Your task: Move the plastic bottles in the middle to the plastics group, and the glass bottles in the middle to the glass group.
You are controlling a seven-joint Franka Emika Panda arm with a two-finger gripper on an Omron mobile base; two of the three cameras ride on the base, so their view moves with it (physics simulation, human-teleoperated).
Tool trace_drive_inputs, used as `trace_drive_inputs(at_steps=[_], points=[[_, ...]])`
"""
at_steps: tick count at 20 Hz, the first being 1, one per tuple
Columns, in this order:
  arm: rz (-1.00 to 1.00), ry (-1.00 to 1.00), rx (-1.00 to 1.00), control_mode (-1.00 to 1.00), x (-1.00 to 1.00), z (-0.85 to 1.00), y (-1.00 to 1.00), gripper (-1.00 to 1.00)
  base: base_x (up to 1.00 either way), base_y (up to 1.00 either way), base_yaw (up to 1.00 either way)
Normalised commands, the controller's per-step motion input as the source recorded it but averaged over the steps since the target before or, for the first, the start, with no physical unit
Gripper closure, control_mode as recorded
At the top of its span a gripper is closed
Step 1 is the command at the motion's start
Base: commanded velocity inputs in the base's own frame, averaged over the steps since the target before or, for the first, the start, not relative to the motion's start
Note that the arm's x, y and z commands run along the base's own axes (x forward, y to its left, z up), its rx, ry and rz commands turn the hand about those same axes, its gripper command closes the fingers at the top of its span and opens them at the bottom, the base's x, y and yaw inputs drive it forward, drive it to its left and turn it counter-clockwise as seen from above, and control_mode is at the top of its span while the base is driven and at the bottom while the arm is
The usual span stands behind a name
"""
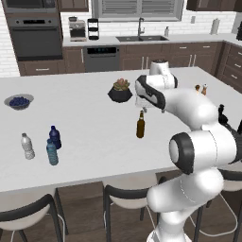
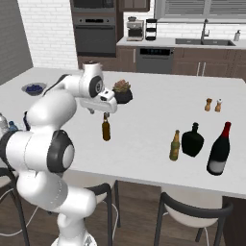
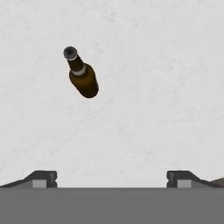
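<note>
Amber-brown bottle (image 1: 140, 125): upright mid-table, bare surface all around. Fingers (image 3: 43, 178) spread wide, empty, hovering above and just behind it. Olive bottle (image 2: 175, 145) touching or just beside black squat bottle (image 2: 193, 140), near table (image 2: 158, 113) front edge. Teal bottle (image 1: 52, 152) beside navy bottle (image 1: 55, 137), clear bottle (image 1: 27, 146).

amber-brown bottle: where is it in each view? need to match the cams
Left base view: amber-brown bottle stands centre, just below the gripper.
Right base view: left of centre, under the gripper.
Hand view: upper left, seen from above.
Shared landmark: the dark plant pot behind it in both base views.
</note>
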Motion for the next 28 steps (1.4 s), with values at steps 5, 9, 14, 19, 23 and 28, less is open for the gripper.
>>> trace_drive_inputs(at_steps=[5,9,14,19,23,28], points=[[0.00,0.10,0.11,-1.00,0.40,-0.05,0.02,-1.00,0.00,0.00,0.00],[0.00,0.01,-0.01,-1.00,0.43,-0.23,0.00,-1.00,0.00,0.00,0.00],[0.00,0.00,-0.01,-1.00,0.24,-0.35,0.12,-1.00,0.00,0.00,0.00],[0.00,0.00,0.00,-1.00,0.20,-0.37,0.19,-1.00,0.00,0.00,0.00],[0.00,0.00,0.00,-1.00,0.20,-0.30,0.13,-1.00,0.00,0.00,0.00],[0.00,0.00,-0.02,-1.00,0.24,-0.21,0.01,-1.00,0.00,0.00,0.00]])
